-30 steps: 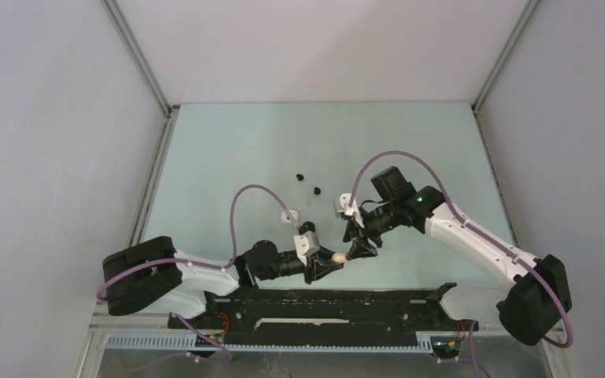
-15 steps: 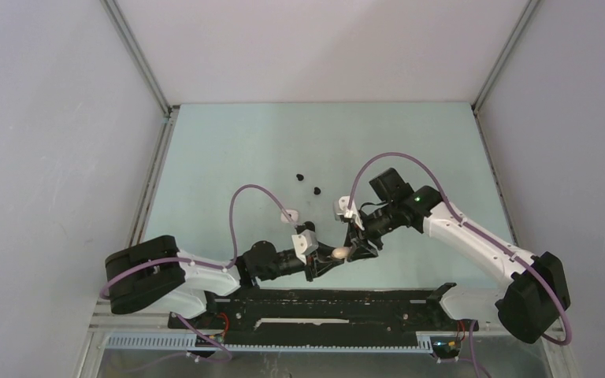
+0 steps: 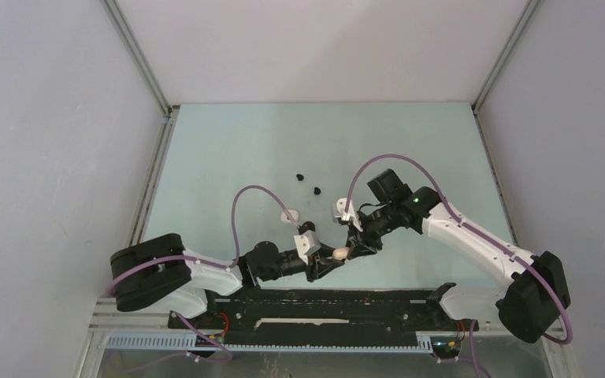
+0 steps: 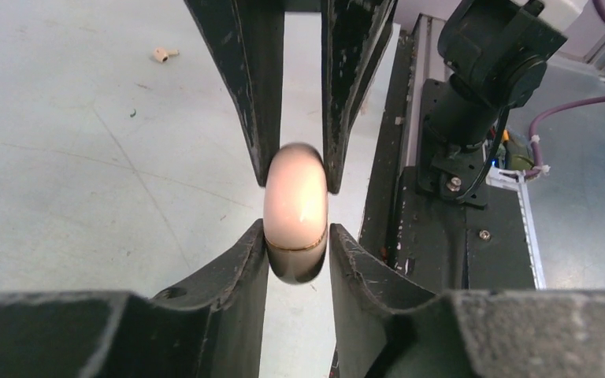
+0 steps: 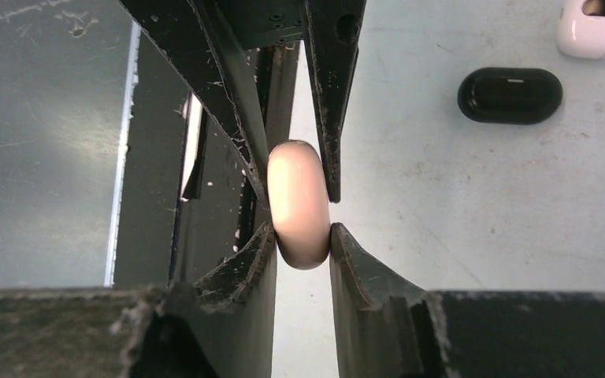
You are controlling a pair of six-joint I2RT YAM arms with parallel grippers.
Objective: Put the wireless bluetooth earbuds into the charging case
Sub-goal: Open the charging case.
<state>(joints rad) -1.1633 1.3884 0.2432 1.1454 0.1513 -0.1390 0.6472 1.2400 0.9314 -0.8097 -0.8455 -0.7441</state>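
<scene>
A pale cream pebble-like charging case (image 3: 339, 253) with a thin gold seam hangs above the table, held from both sides. My left gripper (image 3: 329, 261) is easing its grip on one end of it, as the left wrist view shows (image 4: 297, 236). My right gripper (image 3: 353, 249) is shut on the other end (image 5: 301, 232). The case (image 4: 295, 205) looks closed. Two black earbuds (image 3: 300, 176) (image 3: 316, 190) lie on the table farther back. One cream earbud (image 4: 161, 53) lies on the table in the left wrist view.
A white case (image 3: 289, 214) lies left of the grippers; it also shows in the right wrist view (image 5: 596, 27). A closed black case (image 5: 510, 95) lies next to it. The black base rail (image 3: 323, 303) runs along the near edge.
My right gripper has closed on the cream case. Nothing on the table has moved.
</scene>
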